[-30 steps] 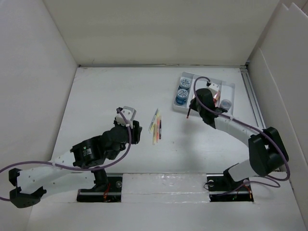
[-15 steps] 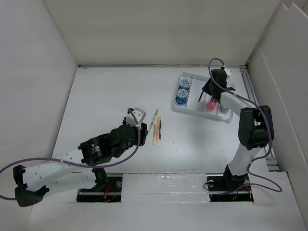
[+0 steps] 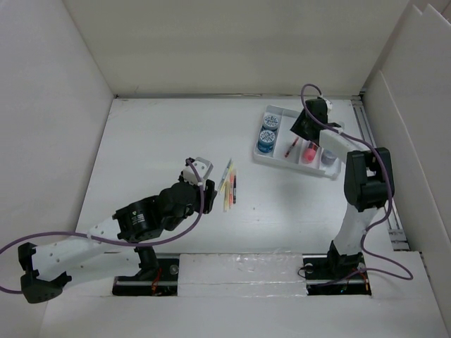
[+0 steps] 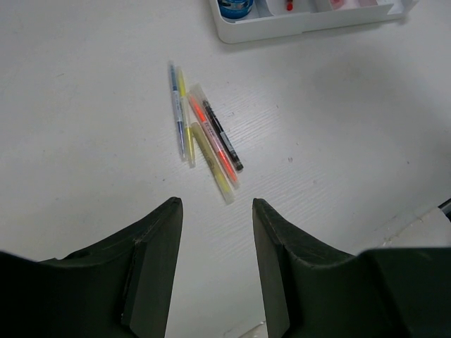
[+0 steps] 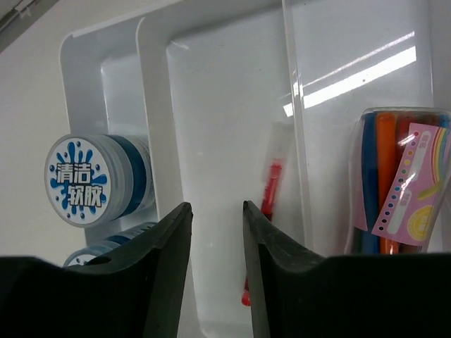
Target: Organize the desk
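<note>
There was one desk [image 3: 155, 141]; on it sat one white tray [image 4: 296, 27]; five loose pens [image 4: 211, 144] lay clustered on the tabletop, namely one blue, one thin yellow, one orange, one black and one yellow-green; two round blue-and-white tubs [image 5: 88, 179] stood in the tray's left end; one red pen [image 5: 271, 186] lay in the next compartment; one clear pack of coloured markers [image 5: 394, 176] lay beside that; one small grey item [image 3: 328, 159], too small to identify, was at the tray's right end.

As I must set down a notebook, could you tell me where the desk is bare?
Bare desk: the far-left stretch, from the side wall to the pens, and the strip between pens and compartment tray. Crowded: the tray and the pens by the left gripper.
</note>
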